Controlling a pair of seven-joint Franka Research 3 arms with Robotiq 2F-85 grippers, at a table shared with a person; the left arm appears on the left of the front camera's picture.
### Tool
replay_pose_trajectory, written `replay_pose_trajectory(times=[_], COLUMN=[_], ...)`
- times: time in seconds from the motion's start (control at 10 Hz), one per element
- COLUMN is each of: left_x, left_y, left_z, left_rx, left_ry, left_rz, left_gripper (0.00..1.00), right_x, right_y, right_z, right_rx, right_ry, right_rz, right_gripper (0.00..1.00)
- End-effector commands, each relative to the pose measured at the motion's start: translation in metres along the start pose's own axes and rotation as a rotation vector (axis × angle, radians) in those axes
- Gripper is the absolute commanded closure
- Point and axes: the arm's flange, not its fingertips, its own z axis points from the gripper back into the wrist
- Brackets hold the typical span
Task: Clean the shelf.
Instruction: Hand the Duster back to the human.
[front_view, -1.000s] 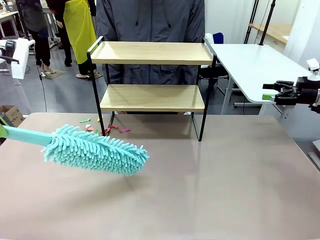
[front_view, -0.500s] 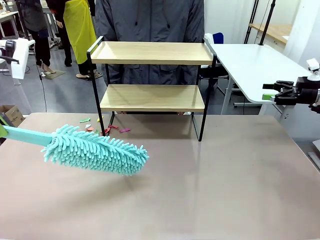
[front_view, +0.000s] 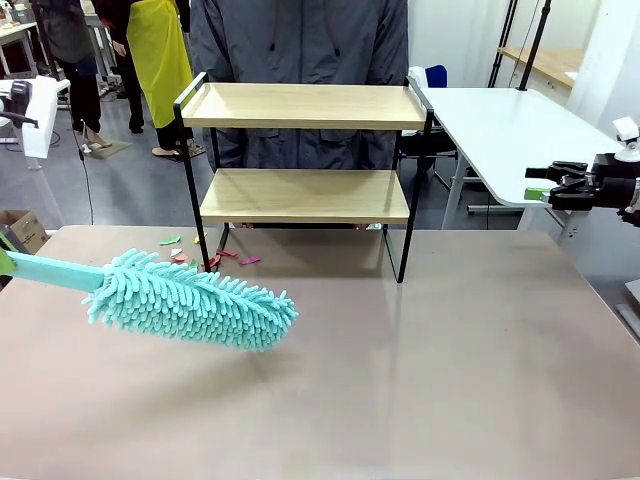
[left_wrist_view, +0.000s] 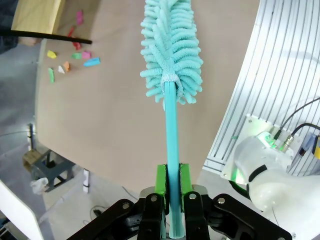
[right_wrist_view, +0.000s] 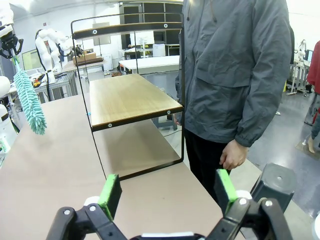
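Observation:
The shelf (front_view: 305, 195) stands at the far middle of the table, two light wooden boards in a black frame; both boards look bare. In the right wrist view the shelf (right_wrist_view: 127, 97) shows from its side. A teal fluffy duster (front_view: 190, 300) hangs above the table's left part, its handle running off the left edge. My left gripper (left_wrist_view: 171, 182) is shut on the duster's handle (left_wrist_view: 171, 140), head (left_wrist_view: 172, 45) pointing away. My right gripper (front_view: 555, 185) hovers at the right edge, off the table. In its own view the right gripper (right_wrist_view: 167, 192) stands open, nothing between the pads.
Several small coloured scraps (front_view: 210, 255) lie on the table by the shelf's left leg, scraps (left_wrist_view: 70, 57) also in the left wrist view. A person in a grey jacket (front_view: 300, 45) stands behind the shelf, a hand (right_wrist_view: 232, 157) hanging loose. A white table (front_view: 510, 130) is at the right.

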Motion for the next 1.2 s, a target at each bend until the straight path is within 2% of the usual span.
replay_pose_trajectory(times=[0.0,0.9,1.1], left_x=[0.0,0.0,0.006], left_y=[0.0,0.0,0.0], left_z=[0.002,0.0,0.006], left_rx=[-0.002,0.0,0.0], left_ry=[-0.005,0.0,-0.123], left_rz=[0.016,0.0,-0.008], left_gripper=[0.87,0.87,0.87], right_x=[0.003,0.0,0.059], right_y=[0.001,0.0,0.042], right_z=[-0.002,0.0,-0.016], right_rx=[0.002,0.0,0.129], right_ry=[-0.001,0.0,-0.045], right_rz=[0.005,0.0,0.025], right_gripper=[0.0,0.0,0.0])
